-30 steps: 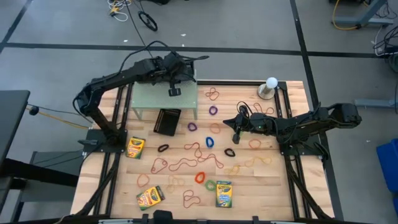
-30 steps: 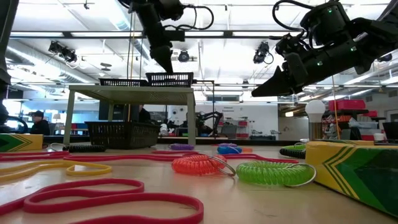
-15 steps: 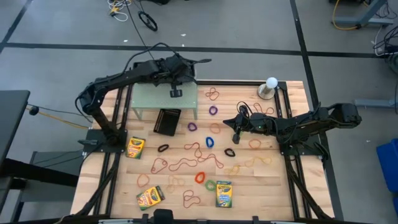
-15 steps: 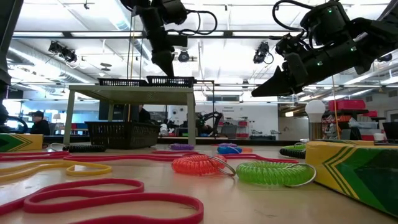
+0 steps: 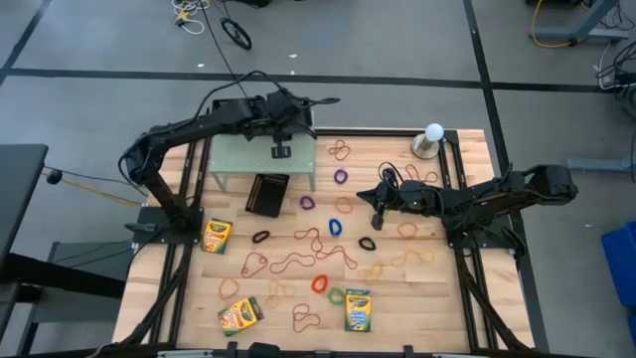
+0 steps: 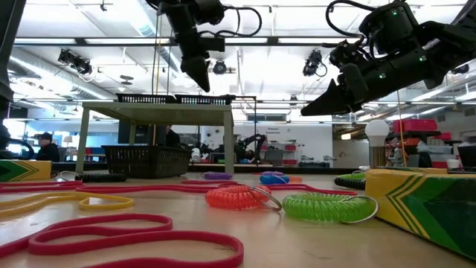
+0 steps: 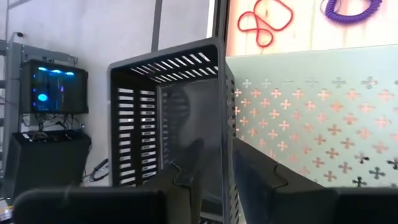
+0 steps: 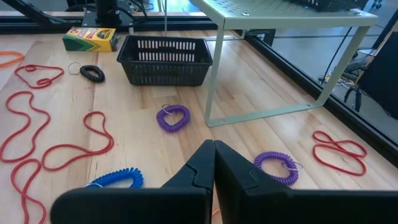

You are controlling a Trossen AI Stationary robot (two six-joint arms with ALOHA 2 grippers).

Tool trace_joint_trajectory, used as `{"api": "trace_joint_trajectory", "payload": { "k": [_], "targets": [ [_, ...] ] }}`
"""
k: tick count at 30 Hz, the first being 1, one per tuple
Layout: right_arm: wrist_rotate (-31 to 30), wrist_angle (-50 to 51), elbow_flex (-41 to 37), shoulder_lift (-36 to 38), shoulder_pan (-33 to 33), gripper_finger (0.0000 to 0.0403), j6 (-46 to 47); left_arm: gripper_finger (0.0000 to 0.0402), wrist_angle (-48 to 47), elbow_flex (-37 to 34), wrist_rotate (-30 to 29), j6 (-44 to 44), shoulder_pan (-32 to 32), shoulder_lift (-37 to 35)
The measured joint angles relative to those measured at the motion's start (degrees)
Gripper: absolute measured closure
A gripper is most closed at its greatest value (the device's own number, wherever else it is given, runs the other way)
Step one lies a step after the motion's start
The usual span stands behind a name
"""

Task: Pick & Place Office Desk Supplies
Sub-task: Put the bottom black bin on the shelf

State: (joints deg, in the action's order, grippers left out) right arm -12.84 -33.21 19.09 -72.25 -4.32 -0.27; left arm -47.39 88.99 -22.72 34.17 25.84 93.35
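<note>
My left claw point(image 6: 197, 78) hung over the pale green shelf point(image 5: 248, 159), at its far side. Its two fingers point(image 7: 186, 171) stood a little apart. As far as I could tell they were not pinching anything.

Right under that claw sat a small black mesh tray point(image 7: 186, 93), on top of the shelf. From my wrist, the tray's long way ran straight out ahead of me. One of its long walls lined up with the gap between my fingers. From table height, my fingertips looked just above the tray's rim, not touching it. So I think my next move there was straight down, to close on that wall.

A second black tray point(image 5: 266, 194) lay on the table just in front of the shelf. My left claw was nearer to it. Lots of rubber bands point(image 5: 298, 261) and crayon boxes point(image 5: 216, 235) lay spread over the wood.

My right claw point(image 5: 378, 217) hung over the middle of the table, closed and holding nothing. A purple coil point(image 8: 273, 163) lay on the wood close by.
</note>
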Motion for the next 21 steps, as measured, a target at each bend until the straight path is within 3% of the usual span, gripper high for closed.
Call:
{"api": "trace_joint_trajectory", "payload": {
  "k": [10,16,21],
  "targets": [
    [0.1,0.0,0.0,0.0,0.0,0.0392,0.5,0.0307,0.5,0.0,1.8,-0.3,-0.4,-0.4],
    [0.4,0.0,0.0,0.0,0.0,0.0392,0.5,0.0307,-1.3,0.0,-2.0,1.9,-2.3,-2.0],
    [0.4,0.0,0.0,0.0,0.0,0.0392,0.5,0.0308,-3.3,0.1,-1.6,0.4,-2.2,-4.1]
  ]
}}
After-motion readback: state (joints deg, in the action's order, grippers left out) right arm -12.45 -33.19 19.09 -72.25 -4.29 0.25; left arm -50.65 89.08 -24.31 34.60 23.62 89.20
